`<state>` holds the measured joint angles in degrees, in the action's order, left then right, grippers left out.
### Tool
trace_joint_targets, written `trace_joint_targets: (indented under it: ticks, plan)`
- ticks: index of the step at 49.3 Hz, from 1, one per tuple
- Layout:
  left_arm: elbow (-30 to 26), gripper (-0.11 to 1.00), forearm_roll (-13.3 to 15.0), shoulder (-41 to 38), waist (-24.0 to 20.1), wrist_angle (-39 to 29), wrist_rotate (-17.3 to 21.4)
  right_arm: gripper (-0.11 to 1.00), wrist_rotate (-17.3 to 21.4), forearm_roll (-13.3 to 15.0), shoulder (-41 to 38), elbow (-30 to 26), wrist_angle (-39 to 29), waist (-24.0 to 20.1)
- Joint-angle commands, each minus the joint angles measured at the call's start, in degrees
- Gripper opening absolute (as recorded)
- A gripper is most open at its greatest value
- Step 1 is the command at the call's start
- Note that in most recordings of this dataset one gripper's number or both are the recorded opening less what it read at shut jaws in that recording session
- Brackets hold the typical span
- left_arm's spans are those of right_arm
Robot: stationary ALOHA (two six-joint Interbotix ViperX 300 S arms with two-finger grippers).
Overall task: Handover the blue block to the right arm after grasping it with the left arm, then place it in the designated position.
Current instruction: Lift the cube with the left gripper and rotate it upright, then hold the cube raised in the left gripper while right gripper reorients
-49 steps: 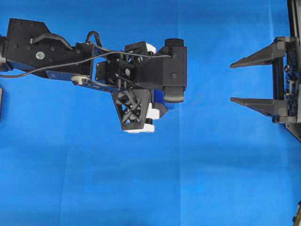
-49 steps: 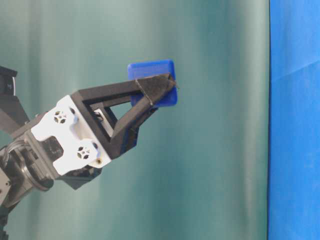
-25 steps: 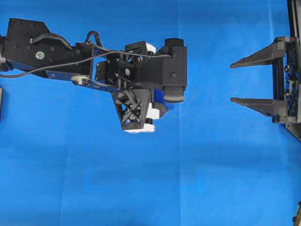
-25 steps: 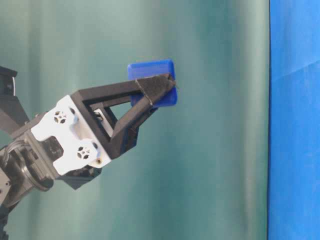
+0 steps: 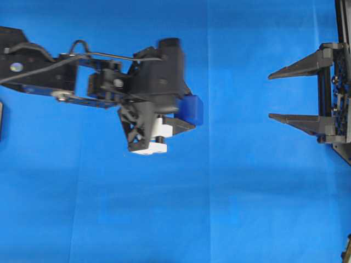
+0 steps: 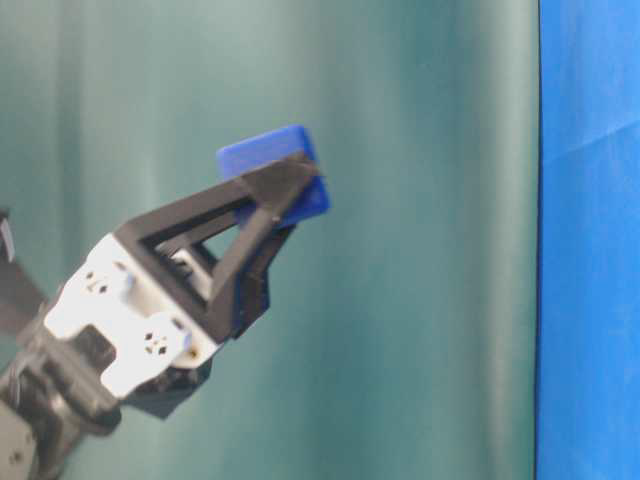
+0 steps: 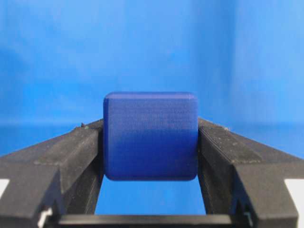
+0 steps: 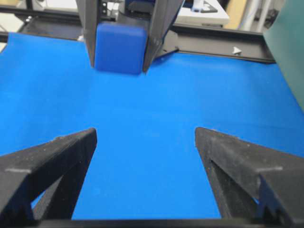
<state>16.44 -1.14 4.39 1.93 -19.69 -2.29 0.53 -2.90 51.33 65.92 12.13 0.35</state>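
Clamping the blue block (image 7: 150, 136) between its fingertips, the left gripper (image 5: 184, 118) hangs above the blue cloth (image 5: 230, 208). Well apart, the right gripper (image 5: 285, 94) stands wide and empty. A green curtain (image 6: 420, 300) backs the table-level view.

Blue cloth (image 5: 164, 208) apparently covers the whole table.

Block (image 7: 150, 135) is seen as dark navy blue, plain, no pattern. Cloth (image 5: 247, 208) on the counter is a brighter solid blue. Left end effector (image 6: 275, 200) is black with white mounts; right end effector (image 5: 293, 93) is all black. Backdrop (image 6: 420, 250) is teal green.
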Motion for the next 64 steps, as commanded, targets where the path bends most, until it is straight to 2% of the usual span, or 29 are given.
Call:
trace_joint_targets:
  ticks: [1,15,25,64]
  plan:
    - [3.16,0.48,-0.09,4.31,0.26,7.38,0.00,0.97,0.00,-0.18,-0.18,-0.97,0.26,0.09]
    - [15.82,0.48,0.09,12.48,1.05,26.72,0.18,0.97,0.00,-0.18,-0.18,-0.97,0.26,0.09]
    - [19.78,0.48,0.18,14.77,1.05,32.87,0.18,0.97,0.00,-0.09,-0.26,-1.05,0.44,0.09]
    - [20.13,0.49,0.35,14.59,0.97,33.84,0.44,0.97,-0.09,-0.09,-0.26,-1.67,0.09,0.09]
